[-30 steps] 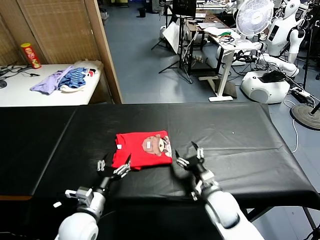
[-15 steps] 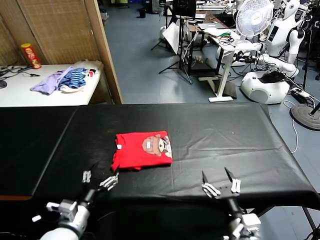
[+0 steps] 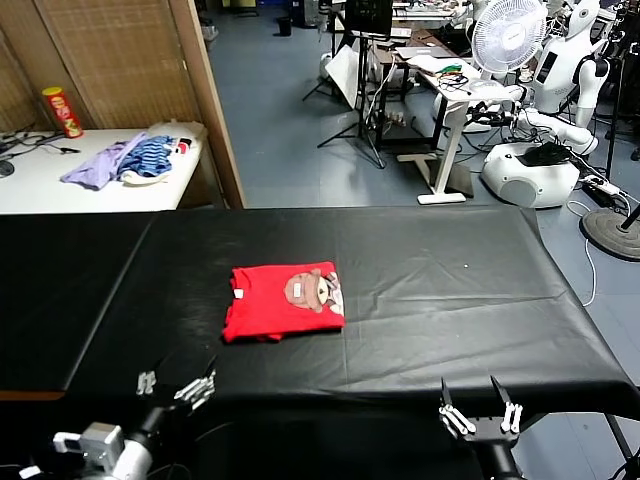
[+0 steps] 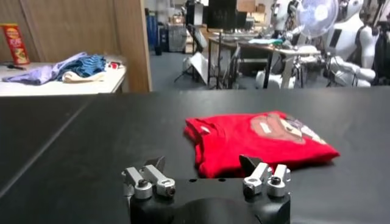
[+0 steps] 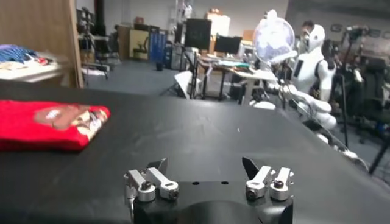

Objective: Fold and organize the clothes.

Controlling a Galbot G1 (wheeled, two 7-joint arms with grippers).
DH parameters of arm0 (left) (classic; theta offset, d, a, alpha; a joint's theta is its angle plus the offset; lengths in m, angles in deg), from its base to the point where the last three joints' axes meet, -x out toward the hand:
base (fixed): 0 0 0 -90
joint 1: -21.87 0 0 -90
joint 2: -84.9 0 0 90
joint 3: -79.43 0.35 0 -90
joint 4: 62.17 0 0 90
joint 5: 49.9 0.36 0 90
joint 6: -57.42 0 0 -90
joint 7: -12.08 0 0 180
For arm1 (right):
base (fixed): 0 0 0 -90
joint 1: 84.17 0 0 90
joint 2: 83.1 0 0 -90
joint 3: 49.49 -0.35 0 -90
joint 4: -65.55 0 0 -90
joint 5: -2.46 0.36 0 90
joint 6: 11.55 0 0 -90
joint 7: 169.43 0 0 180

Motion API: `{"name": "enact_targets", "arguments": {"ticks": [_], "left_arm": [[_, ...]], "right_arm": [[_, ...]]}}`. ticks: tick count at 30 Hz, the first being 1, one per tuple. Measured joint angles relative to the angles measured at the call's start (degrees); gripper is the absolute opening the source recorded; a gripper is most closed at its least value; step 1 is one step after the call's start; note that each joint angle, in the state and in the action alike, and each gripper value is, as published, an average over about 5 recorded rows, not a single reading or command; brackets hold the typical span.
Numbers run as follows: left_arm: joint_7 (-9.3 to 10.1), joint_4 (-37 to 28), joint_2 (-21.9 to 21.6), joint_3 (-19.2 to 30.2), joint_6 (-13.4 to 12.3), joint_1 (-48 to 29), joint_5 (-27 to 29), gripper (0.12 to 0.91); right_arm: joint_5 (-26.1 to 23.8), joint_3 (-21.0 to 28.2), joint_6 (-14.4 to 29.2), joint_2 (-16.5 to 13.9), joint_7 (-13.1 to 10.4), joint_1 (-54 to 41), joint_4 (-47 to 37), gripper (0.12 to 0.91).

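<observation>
Both grippers stand open and hold nothing: the left gripper (image 3: 176, 383) hangs at the near edge of the black table (image 3: 450, 270), on the robot's left, and the right gripper (image 3: 482, 410) sits just off that same near edge toward the right. Between them and the folded red T-shirt (image 3: 284, 301) lies a band of bare black cloth, and the shirt itself rests flat on the table, left of centre, well apart from both sets of fingers. Wide bare cloth stretches to the shirt's right and behind it as far as the far edge. The head view shows the print facing up, with a small white label at the shirt's left end. The left wrist view looks along the tabletop over the left gripper (image 4: 206, 182) and shows the folded T-shirt (image 4: 256, 141) lying flat with its print visible, ahead and to the right of that gripper. The right wrist view has the right gripper (image 5: 207, 182) low in front, with the T-shirt (image 5: 49, 125) off to one side, and a white fan (image 5: 274, 36) far beyond the table. A second ago both grippers were at the shirt's near edge; since then they have drawn back toward the robot and the shirt has not shifted.
</observation>
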Motion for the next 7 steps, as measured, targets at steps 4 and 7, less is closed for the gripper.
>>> {"name": "enact_targets", "arguments": {"ticks": [4, 7], "left_arm": [[-1.28, -0.1, 0.01, -0.66, 0.07, 0.75, 0.67, 0.798], [-1.71, -0.31, 0.05, -0.79, 0.02, 0.84, 0.91, 0.798]], "right_arm": [[0.1, -0.03, 0.06, 0.12, -0.07, 0.46, -0.3, 0.798], [0.11, -0.05, 0.07, 0.15, -0.06, 0.58, -0.41, 0.798]]}}
